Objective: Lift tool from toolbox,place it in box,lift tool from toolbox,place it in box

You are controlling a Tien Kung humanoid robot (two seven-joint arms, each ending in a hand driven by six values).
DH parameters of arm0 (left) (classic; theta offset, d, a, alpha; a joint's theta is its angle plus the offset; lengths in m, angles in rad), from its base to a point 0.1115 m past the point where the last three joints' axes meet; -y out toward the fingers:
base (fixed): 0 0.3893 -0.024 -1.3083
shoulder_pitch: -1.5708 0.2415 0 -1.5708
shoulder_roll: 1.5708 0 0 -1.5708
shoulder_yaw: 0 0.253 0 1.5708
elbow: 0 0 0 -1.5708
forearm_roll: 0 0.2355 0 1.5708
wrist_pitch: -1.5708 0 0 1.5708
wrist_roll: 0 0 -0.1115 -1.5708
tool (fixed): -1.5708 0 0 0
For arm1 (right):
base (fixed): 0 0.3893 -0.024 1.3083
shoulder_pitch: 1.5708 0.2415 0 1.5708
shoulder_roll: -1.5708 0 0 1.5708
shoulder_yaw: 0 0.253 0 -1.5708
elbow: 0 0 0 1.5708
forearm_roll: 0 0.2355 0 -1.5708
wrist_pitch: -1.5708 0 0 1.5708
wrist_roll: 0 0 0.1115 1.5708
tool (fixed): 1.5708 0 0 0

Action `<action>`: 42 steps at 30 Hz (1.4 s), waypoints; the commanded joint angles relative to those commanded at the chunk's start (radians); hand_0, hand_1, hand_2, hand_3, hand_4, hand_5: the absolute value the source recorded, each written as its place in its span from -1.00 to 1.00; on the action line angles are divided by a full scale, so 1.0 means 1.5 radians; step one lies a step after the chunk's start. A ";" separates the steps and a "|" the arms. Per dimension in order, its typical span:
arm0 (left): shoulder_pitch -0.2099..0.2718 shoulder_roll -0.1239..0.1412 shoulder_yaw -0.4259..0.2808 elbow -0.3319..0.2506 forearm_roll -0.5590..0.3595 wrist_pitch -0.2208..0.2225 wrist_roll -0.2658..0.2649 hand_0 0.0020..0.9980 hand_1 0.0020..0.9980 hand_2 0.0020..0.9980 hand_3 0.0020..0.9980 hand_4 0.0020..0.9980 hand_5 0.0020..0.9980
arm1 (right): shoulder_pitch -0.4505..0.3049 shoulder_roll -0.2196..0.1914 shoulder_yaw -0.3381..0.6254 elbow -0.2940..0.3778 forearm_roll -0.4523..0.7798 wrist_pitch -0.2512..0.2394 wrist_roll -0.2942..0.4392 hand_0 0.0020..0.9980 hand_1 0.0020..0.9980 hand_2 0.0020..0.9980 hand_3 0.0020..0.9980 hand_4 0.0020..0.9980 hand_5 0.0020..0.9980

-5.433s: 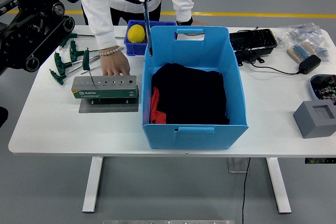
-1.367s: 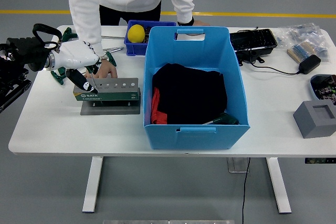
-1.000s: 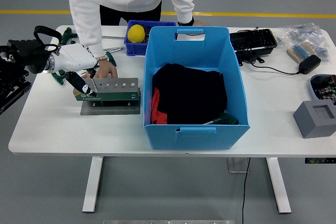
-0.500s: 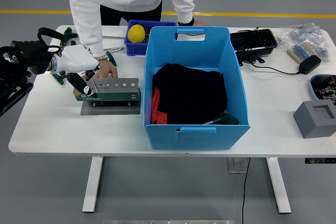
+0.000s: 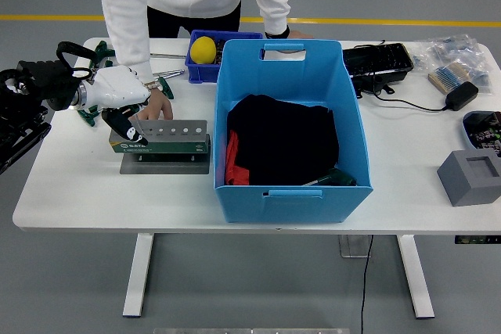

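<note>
Head view, left hand [image 5: 119, 99] curled over tool holder's [image 5: 160, 135] left end, grip unclear, person's hand [image 5: 160, 104] just behind it, blue box [image 5: 290, 127] beside.

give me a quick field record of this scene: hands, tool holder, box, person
left hand: over the left end of the tool holder, fingers at a T-handle tool standing in it; grasp unclear
right hand: not in view
blue box: holds dark cloth and one green-handled tool at near right corner
person's hand: resting behind the holder
</note>
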 joint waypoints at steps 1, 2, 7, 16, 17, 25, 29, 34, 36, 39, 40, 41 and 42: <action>-0.001 0.000 0.000 0.001 -0.002 0.005 -0.003 0.36 -0.51 -0.61 -0.68 0.90 0.67 | 0.000 0.000 0.000 0.000 0.001 0.000 0.000 0.34 0.30 0.48 0.24 0.69 0.45; -0.002 0.000 -0.001 0.002 -0.004 0.010 -0.006 0.36 -0.51 -0.61 -0.68 0.90 0.67 | 0.000 0.000 -0.001 0.000 0.002 0.000 0.000 0.34 0.30 0.48 0.24 0.69 0.45; -0.004 0.000 -0.003 0.004 -0.009 0.039 -0.013 -0.08 -0.71 -0.76 -0.79 0.92 0.65 | 0.001 0.000 -0.004 0.000 0.006 0.000 0.002 0.34 0.30 0.48 0.23 0.69 0.45; -0.004 -0.001 -0.009 0.002 -0.016 0.106 -0.019 -0.44 -0.93 -0.89 -0.89 0.95 0.18 | 0.001 -0.001 -0.005 -0.001 0.008 0.000 0.002 0.34 0.30 0.48 0.23 0.69 0.45; -0.004 -0.001 -0.011 0.001 -0.014 0.112 -0.019 -0.44 -0.93 -0.89 -0.89 0.95 0.18 | 0.001 -0.001 -0.005 -0.001 0.008 -0.001 0.002 0.34 0.30 0.48 0.23 0.69 0.45; -0.001 0.004 -0.045 -0.015 -0.025 0.158 -0.039 -0.50 -0.98 -0.92 -0.92 0.96 0.00 | 0.000 -0.001 -0.004 -0.001 0.007 -0.001 0.002 0.34 0.30 0.47 0.23 0.69 0.44; 0.000 0.007 -0.068 -0.025 -0.035 0.167 -0.053 -0.62 -1.00 -0.94 -0.94 0.62 -0.28 | 0.000 -0.001 -0.004 -0.001 0.007 -0.001 0.002 0.34 0.30 0.47 0.23 0.69 0.44; 0.005 0.015 -0.121 -0.061 -0.041 0.151 -0.064 -0.67 -1.00 -0.95 -0.94 0.53 -0.30 | 0.000 -0.001 -0.004 -0.001 0.006 -0.001 0.002 0.34 0.30 0.47 0.23 0.69 0.43; 0.008 0.018 -0.141 -0.079 -0.047 0.140 -0.066 -0.67 -1.00 -0.95 -0.94 0.53 -0.30 | 0.000 -0.001 -0.004 -0.001 0.008 -0.001 0.002 0.34 0.30 0.47 0.23 0.69 0.43; 0.013 0.022 -0.178 -0.115 -0.055 0.126 -0.067 -0.68 -1.00 -0.95 -0.93 0.51 -0.32 | 0.000 -0.001 -0.005 -0.001 0.009 -0.001 0.003 0.34 0.30 0.47 0.23 0.69 0.43; 0.014 0.023 -0.186 -0.125 -0.058 0.122 -0.067 -0.68 -1.00 -0.95 -0.93 0.51 -0.32 | 0.000 -0.001 -0.005 -0.001 0.009 -0.001 0.003 0.34 0.30 0.47 0.23 0.69 0.43; 0.014 0.025 -0.196 -0.138 -0.062 0.117 -0.066 -0.68 -1.00 -0.95 -0.93 0.51 -0.32 | 0.000 -0.001 -0.005 -0.001 0.009 -0.001 0.003 0.34 0.30 0.47 0.23 0.69 0.43; 0.014 0.025 -0.202 -0.147 -0.066 0.113 -0.065 -0.68 -1.00 -0.95 -0.93 0.51 -0.32 | 0.000 -0.002 -0.005 -0.001 0.009 -0.001 0.003 0.34 0.30 0.47 0.23 0.69 0.43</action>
